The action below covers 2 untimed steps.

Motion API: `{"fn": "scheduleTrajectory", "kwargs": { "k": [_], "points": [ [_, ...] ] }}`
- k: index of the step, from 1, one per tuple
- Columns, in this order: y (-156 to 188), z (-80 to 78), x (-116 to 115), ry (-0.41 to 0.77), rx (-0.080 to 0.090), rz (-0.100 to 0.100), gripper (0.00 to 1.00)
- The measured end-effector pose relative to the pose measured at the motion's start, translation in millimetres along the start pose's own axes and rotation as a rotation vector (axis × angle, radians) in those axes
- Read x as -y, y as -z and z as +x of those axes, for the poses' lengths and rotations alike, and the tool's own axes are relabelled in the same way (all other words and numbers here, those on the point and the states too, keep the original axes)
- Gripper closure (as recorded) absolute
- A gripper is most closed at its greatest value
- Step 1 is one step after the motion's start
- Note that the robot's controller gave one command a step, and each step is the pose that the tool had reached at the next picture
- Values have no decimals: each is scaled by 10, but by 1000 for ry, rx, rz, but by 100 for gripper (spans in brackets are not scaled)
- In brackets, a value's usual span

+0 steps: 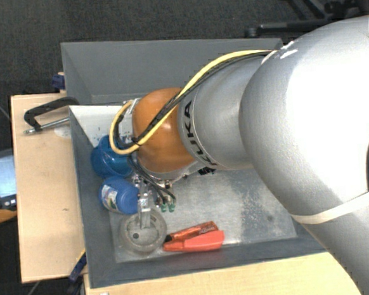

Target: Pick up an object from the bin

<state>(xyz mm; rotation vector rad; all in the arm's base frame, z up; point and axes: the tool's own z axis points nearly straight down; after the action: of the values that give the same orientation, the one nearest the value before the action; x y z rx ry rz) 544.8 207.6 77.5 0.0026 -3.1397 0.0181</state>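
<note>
We look down into a grey bin (pixel 165 69). The arm reaches in from the right, and its gripper (pixel 143 215) points down near the bin's lower left corner, its tip over a clear round cup (pixel 142 237). We cannot tell whether the claw is released or clenched. Just left sit a blue blob (pixel 103 161) and a blue bottle (pixel 115 197). A red-orange tool (pixel 195 239) lies beside the cup's right.

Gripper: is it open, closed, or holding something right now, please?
Gripper: open or closed cannot be told; it is over a clear round dish, left of the orange-red tool.
</note>
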Motion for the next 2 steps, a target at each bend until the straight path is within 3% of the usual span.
{"fn": "scheduleTrajectory", "kwargs": {
  "k": [2],
  "points": [
    [2, 3, -1, 0, -2, 0, 100]
  ]
}}
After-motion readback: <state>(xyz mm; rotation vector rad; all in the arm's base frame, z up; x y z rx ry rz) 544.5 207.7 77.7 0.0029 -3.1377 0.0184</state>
